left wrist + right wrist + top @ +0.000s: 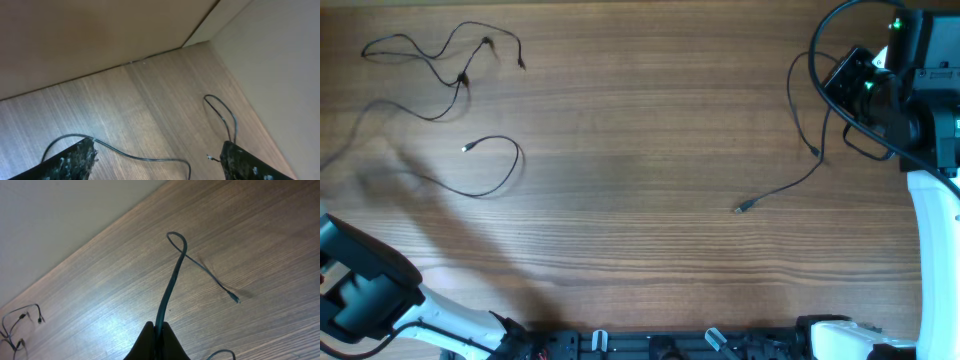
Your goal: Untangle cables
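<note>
Several thin black cables lie tangled (455, 75) at the table's far left; they also show in the right wrist view (20, 317). A separate looped cable (505, 165) with a silver tip lies below them. My left gripper (157, 160) is open and raised at the front left (360, 285); a thin cable (145, 159) lies on the table between its fingers, and another loop (225, 112) lies by the right finger. My right gripper (159, 330) is shut on a thin cable (172, 275) at the far right (835, 75). That cable (790, 185) trails to a plug end (740, 208).
The thicker black arm cable (820, 40) loops around the right arm at the far right. The wooden table (640, 150) meets a pale wall (100, 35) at its far edge. The arm bases (660, 345) sit along the front edge.
</note>
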### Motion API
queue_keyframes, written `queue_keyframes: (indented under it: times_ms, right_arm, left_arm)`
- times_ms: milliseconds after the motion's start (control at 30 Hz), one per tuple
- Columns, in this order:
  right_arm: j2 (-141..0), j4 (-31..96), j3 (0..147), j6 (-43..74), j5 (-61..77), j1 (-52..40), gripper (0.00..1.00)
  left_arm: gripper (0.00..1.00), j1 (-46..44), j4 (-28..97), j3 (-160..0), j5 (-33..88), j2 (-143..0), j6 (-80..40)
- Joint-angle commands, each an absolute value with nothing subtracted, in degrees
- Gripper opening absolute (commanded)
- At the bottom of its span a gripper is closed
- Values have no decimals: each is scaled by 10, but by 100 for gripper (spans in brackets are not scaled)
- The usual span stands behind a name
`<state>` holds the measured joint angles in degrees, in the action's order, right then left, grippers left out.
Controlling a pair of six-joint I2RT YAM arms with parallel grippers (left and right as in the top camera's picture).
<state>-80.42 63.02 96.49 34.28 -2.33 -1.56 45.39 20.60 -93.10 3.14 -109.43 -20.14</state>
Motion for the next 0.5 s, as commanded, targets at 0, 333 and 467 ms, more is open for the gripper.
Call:
queue_keyframes:
  times_ms: [0, 333, 467]
  right_arm:
    - [-807, 631, 971, 347, -13, -14, 4]
    - [-807, 637, 971, 345, -13, -14, 4]
    - [-807, 635, 971, 345, -14, -14, 4]
  left_arm:
    - [92, 454, 258, -933, 31, -1104, -197]
    - [100, 445, 476, -881, -50, -1146, -340]
    - [100, 453, 496, -881, -50, -1154, -365]
